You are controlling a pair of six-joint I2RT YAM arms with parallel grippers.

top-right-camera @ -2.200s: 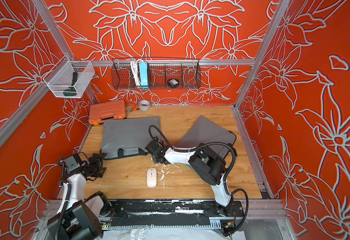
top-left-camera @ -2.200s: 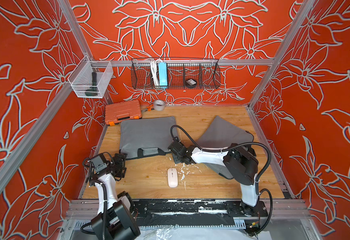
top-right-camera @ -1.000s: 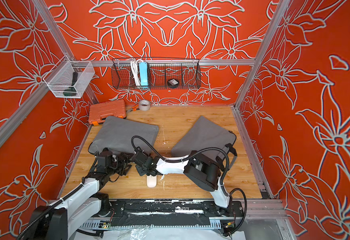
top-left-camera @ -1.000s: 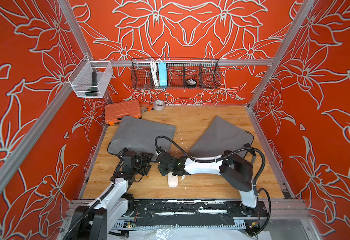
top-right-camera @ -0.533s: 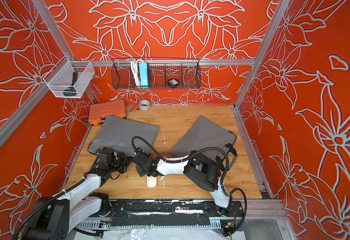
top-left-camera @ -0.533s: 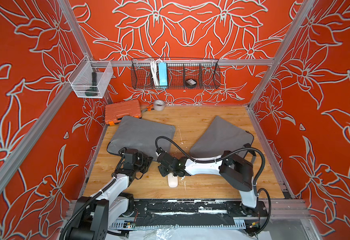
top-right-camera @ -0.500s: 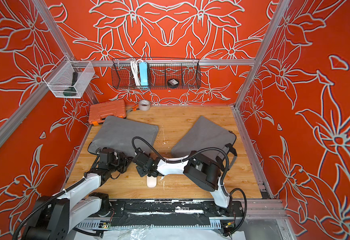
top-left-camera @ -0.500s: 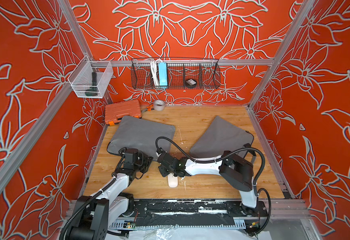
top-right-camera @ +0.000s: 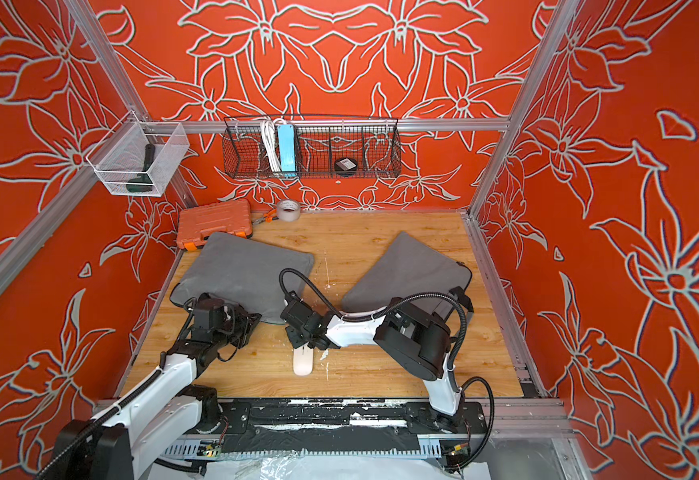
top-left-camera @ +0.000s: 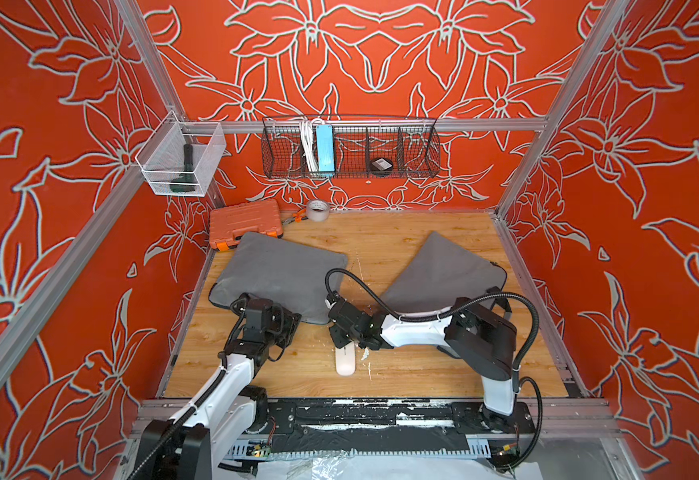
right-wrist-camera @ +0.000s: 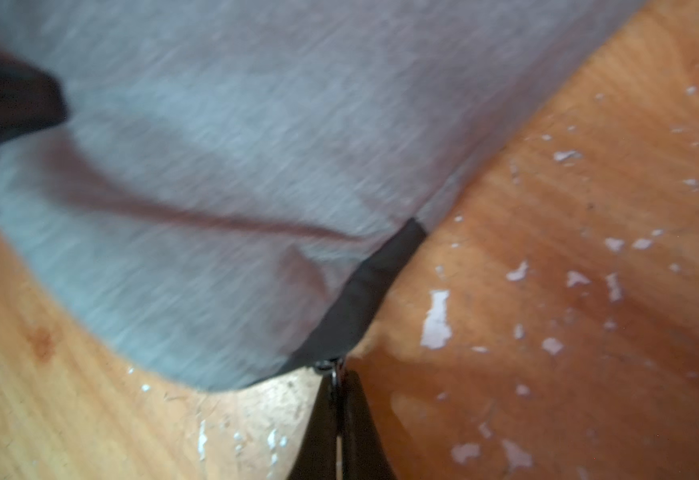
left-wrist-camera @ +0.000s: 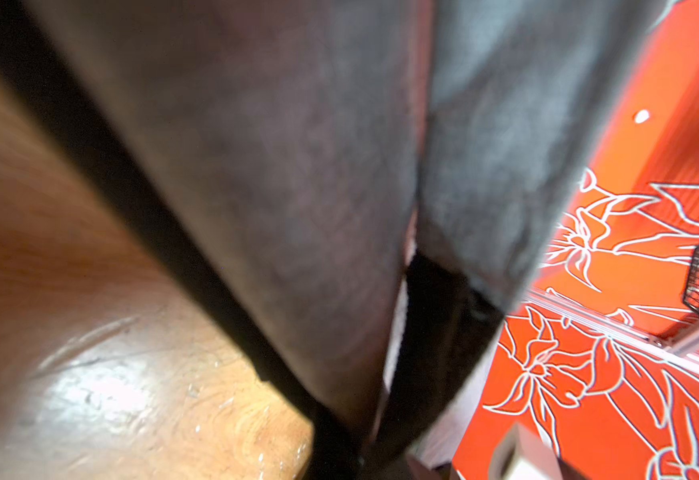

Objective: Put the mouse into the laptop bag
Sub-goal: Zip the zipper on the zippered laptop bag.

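Your left arm has swung in from the near-left corner of the counter [top-left-camera: 401, 374] since the earlier frames. Its left fingers [top-left-camera: 288, 322], which stood apart a second ago, have now closed. They sit at the near edge of the laptop bag [top-left-camera: 281, 270]. The left wrist view shows blurred grey fabric and a dark trim running right down to them, so you are clamped on that edge. The bag has shifted too: it lay square to the counter before, and now it is turned, its far corner reaching the orange tool case [top-left-camera: 243, 219].

Your right fingers [right-wrist-camera: 358, 432] are pressed together with no gap. At their tips they pinch a small metal zipper pull [right-wrist-camera: 330, 367] at the bag's near right corner, where a black trim strip ends. In both top views the right wrist hangs low over the counter, between that corner and the mouse [top-left-camera: 345, 360].

The mouse lies on the bare wood, outside the bag, on the near side of the right wrist. Its far end is hidden behind the wrist.

A second grey bag [top-left-camera: 439, 274] lies to the right, partly under the right arm and apart from the first. A tape roll [top-left-camera: 317, 210] stands by the back wall, near the case.
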